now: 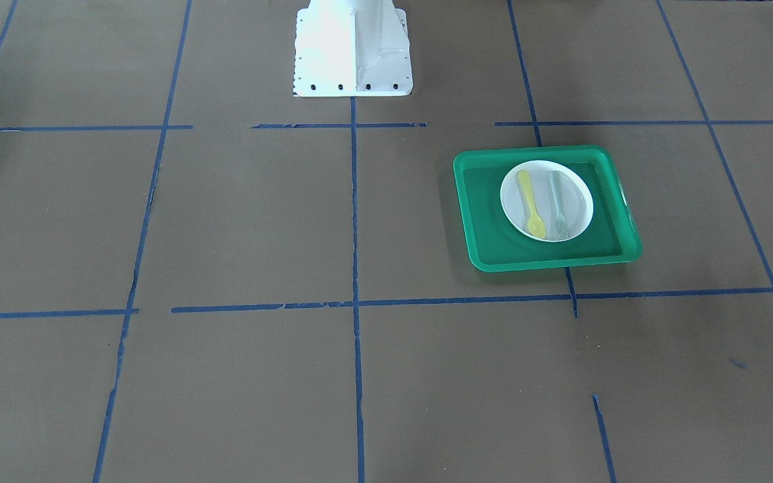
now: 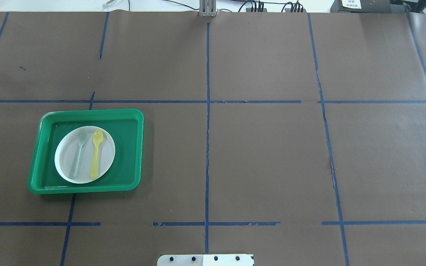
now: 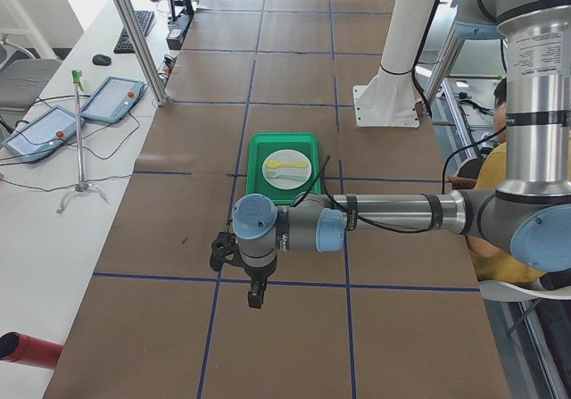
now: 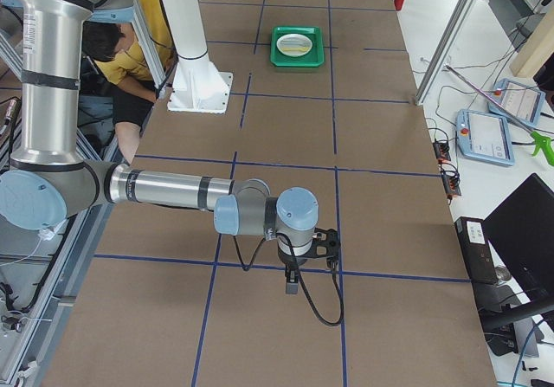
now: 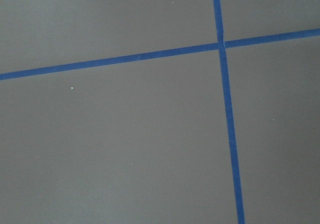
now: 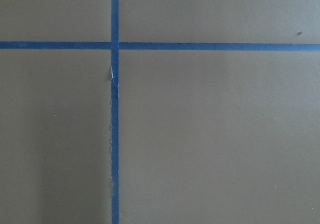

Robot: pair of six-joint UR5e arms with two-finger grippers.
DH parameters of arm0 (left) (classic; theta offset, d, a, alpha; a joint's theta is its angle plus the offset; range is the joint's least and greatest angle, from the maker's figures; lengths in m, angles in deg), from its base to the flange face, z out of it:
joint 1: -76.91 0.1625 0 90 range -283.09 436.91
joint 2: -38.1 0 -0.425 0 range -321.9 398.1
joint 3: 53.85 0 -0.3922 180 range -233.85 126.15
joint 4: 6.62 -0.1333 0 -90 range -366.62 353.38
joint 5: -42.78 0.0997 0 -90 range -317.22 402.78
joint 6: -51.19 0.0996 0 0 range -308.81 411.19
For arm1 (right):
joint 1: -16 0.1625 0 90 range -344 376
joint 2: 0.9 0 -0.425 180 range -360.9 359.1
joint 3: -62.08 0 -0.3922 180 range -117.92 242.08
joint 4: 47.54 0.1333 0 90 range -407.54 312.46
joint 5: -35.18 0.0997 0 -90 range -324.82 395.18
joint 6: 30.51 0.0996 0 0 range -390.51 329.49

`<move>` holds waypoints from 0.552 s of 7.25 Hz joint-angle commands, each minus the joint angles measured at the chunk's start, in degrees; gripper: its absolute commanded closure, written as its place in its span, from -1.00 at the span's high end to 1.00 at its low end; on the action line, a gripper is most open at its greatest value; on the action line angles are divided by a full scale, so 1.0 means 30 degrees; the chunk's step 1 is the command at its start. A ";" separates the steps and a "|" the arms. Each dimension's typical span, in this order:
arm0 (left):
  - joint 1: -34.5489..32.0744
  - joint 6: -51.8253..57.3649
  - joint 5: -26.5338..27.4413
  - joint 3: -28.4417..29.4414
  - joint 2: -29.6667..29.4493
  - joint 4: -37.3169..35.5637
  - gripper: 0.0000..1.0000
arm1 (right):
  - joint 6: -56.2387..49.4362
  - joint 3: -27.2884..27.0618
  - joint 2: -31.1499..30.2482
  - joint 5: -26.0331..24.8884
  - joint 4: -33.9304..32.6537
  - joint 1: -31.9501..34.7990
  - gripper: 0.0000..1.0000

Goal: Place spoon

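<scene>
- Left gripper (image 3: 255, 301), right gripper (image 4: 292, 287) over taped table (image 2: 272, 166), far from green tray (image 2: 128, 147); open/closed can't tell.
- One green tray, one white plate (image 2: 65, 162), one spoon (image 2: 96, 153) beside one fork (image 2: 78, 155) on plate.

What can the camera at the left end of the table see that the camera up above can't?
Only the left-end camera shows the robot's left gripper hanging over the brown table, a person in yellow, and two tablets on a white desk. Both cameras show black cables along the table's far edge. Both show the green tray holding a white plate, with the yellow spoon and the fork side by side on it.
</scene>
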 commanded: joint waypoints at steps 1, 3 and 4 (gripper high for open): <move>0.0000 0.0000 -0.0346 -0.0165 0.0000 0.0065 1.00 | 0.0000 0.0000 0.0000 0.0000 0.0000 0.0000 1.00; 0.0058 0.0115 -0.0376 -0.0545 -0.0290 0.0152 1.00 | 0.0000 0.0000 0.0000 0.0000 0.0000 0.0000 1.00; 0.0668 -0.0434 -0.0347 -0.1941 -0.0322 0.0356 1.00 | 0.0000 0.0000 0.0000 0.0000 0.0000 0.0000 1.00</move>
